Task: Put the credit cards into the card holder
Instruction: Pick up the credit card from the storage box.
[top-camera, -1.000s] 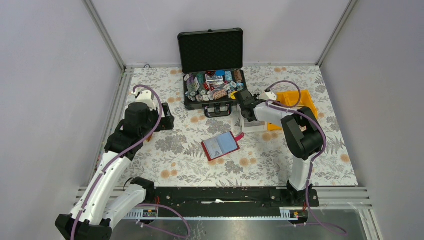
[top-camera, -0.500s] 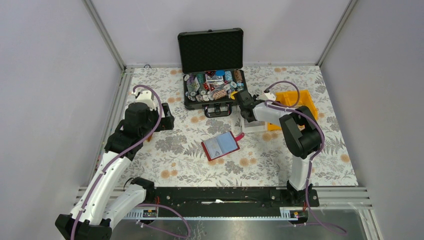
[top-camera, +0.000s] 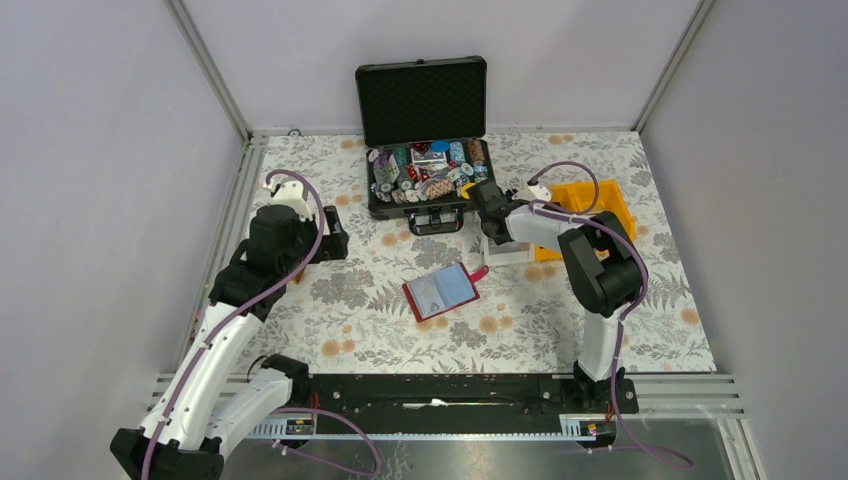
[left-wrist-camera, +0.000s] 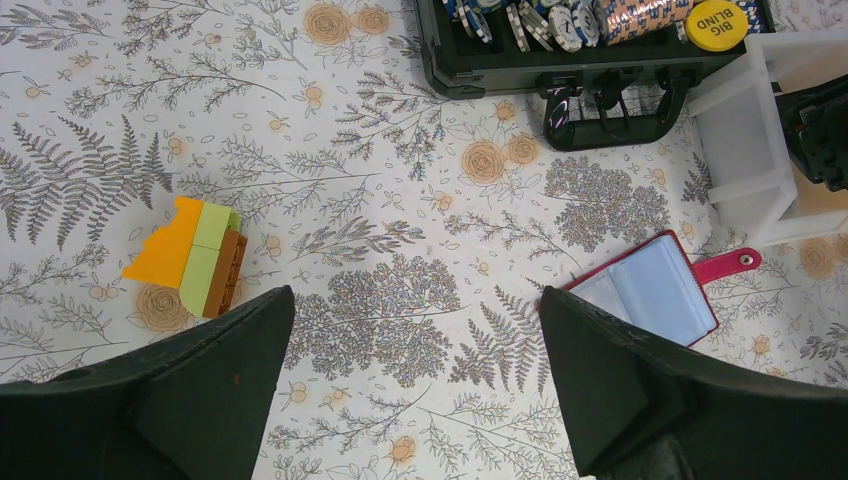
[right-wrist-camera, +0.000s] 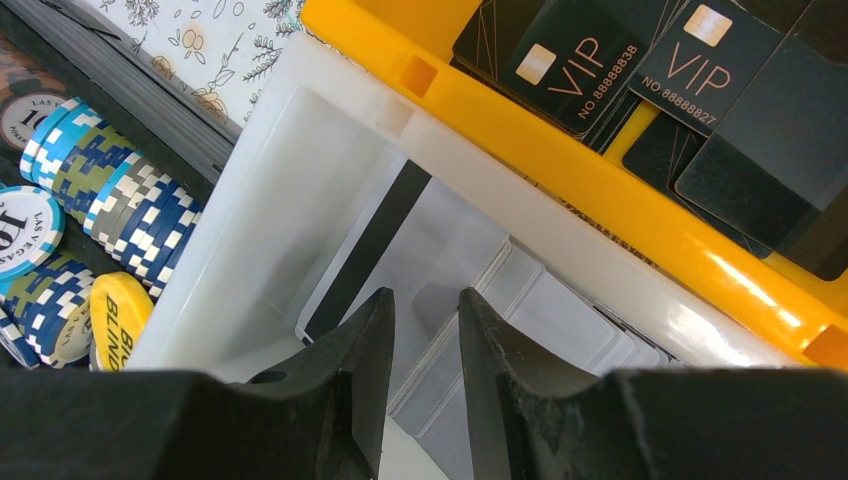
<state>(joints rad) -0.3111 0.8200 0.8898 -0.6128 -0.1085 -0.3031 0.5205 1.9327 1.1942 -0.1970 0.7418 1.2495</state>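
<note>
Almost nothing has moved since the earlier frame. Right gripper (right-wrist-camera: 425, 300) sits in the white plastic bin (right-wrist-camera: 300, 130), its jaws narrowed around the pale thin plastic credit cards (right-wrist-camera: 560, 300); whether it grips them I cannot tell. Left gripper (left-wrist-camera: 415, 295) gapes wide. The dark red folding card holder (top-camera: 441, 292) lies open mid-table.

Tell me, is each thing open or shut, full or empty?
Black case: open, lid up, chips inside.
Card holder: open, lying flat.
Left fingers: wide open, holding nothing.
Right fingers: nearly together, at the white bin; grip unclear.
White bin: holds pale credit cards.
Yellow bin: holds black VIP cards.
</note>
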